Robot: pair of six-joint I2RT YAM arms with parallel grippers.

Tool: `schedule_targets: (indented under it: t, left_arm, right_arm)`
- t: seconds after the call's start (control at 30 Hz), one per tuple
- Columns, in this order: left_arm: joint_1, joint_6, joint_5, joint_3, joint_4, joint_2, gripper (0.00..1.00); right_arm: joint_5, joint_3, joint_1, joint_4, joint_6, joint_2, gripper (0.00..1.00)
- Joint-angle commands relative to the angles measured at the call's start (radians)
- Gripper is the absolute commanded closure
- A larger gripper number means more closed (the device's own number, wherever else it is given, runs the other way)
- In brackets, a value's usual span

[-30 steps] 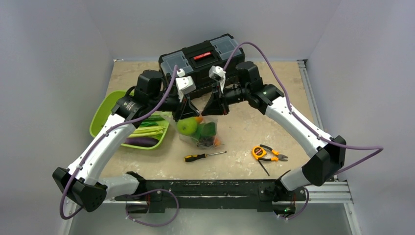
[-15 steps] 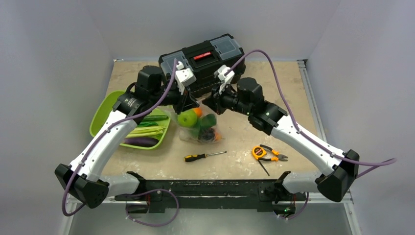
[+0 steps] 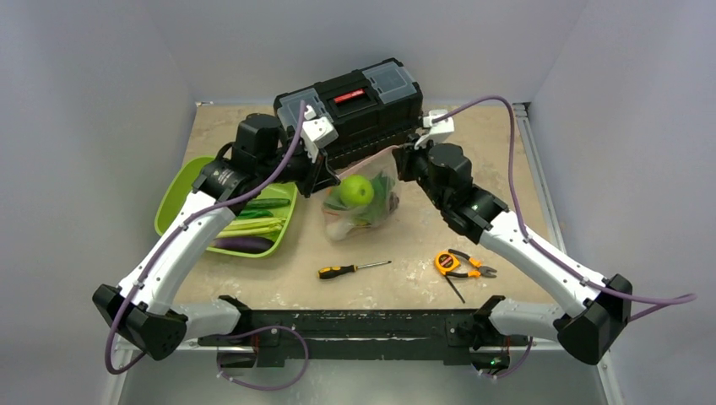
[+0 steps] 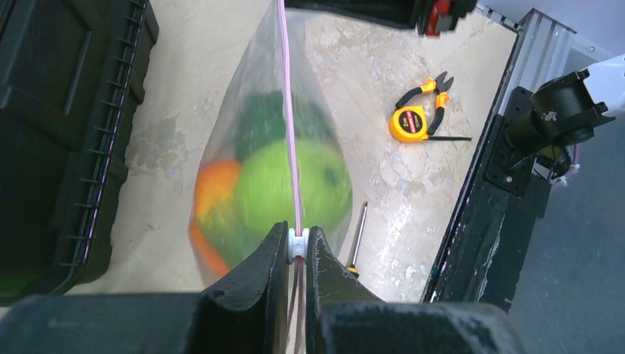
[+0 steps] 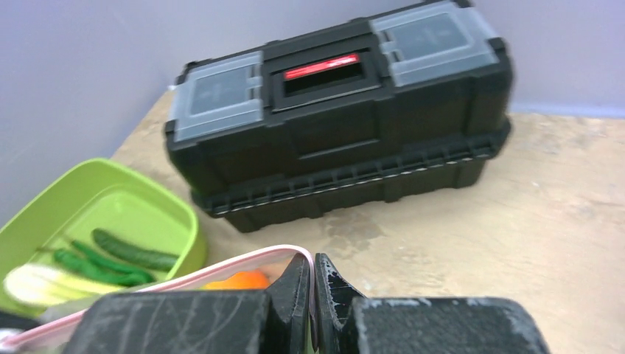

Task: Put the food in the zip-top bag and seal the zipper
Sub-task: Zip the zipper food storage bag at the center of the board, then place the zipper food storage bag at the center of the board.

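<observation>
Clear zip-top bag (image 4: 254, 81) holds green apple (image 4: 318, 184) and orange (image 4: 215, 192)

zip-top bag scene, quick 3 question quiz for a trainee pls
1. True or false: the left claw is shut on the zipper of the zip-top bag.
2. Which food shows most plainly inside the bag in the top view?
A. a banana
B. a green apple
C. a bunch of grapes
3. In a few words: which yellow tool lies on the table touching the pliers?

Key
1. True. Its fingers pinch the pink strip at one end.
2. B
3. The tape measure.
</observation>
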Motion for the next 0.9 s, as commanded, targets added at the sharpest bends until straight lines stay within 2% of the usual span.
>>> schedule_targets:
  t: [0.0, 0.23, 0.33, 0.37, 0.43, 0.5, 0.6, 0.7, 0.73, 0.87]
  left_arm:
    - [0.001, 0.021, -0.029, 0.017, -0.136, -0.084, 1.0]
    - [0.001, 0.003, -0.097, -0.033, -0.148, -0.128, 1.0]
    - [0.001, -0.012, -0.098, -0.043, -0.139, -0.131, 1.0]
    - [0.001, -0.019, -0.101, -0.046, -0.134, -0.132, 0.97]
    - [0.001, -0.04, -0.122, -0.049, -0.121, -0.133, 0.73]
    - [0.001, -0.048, -0.139, -0.054, -0.106, -0.138, 0.57]
    - [0.001, -0.056, -0.198, -0.072, -0.067, -0.165, 0.39]
    - [0.001, -0.063, -0.318, -0.092, -0.03, -0.205, 0.11]
    - [0.001, -0.06, -0.356, -0.098, -0.018, -0.217, 0.07]
    - [0.001, -0.045, -0.455, -0.114, -0.01, -0.265, 0.05]
  right_arm:
    - [0.296, -0.017, -0.092, 0.03, 0.027, -0.059, 1.0]
    - [0.342, -0.029, -0.124, 0.017, 0.022, -0.059, 1.0]
    - [0.279, -0.028, -0.124, 0.018, 0.016, -0.06, 1.0]
    - [0.242, -0.044, -0.124, 0.043, 0.007, -0.075, 1.0]
    - [0.165, -0.078, -0.124, 0.117, -0.033, -0.108, 1.0]
    - [0.131, -0.08, -0.125, 0.135, -0.038, -0.12, 1.0]
    - [0.2, -0.047, -0.124, 0.08, 0.01, -0.095, 1.0]
    - [0.302, -0.01, -0.124, 0.016, 0.009, -0.059, 1.0]
    - [0.328, 0.0, -0.124, 0.009, 0.007, -0.051, 1.0]
    - [0.472, 0.044, -0.125, -0.024, 0.007, -0.005, 1.0]
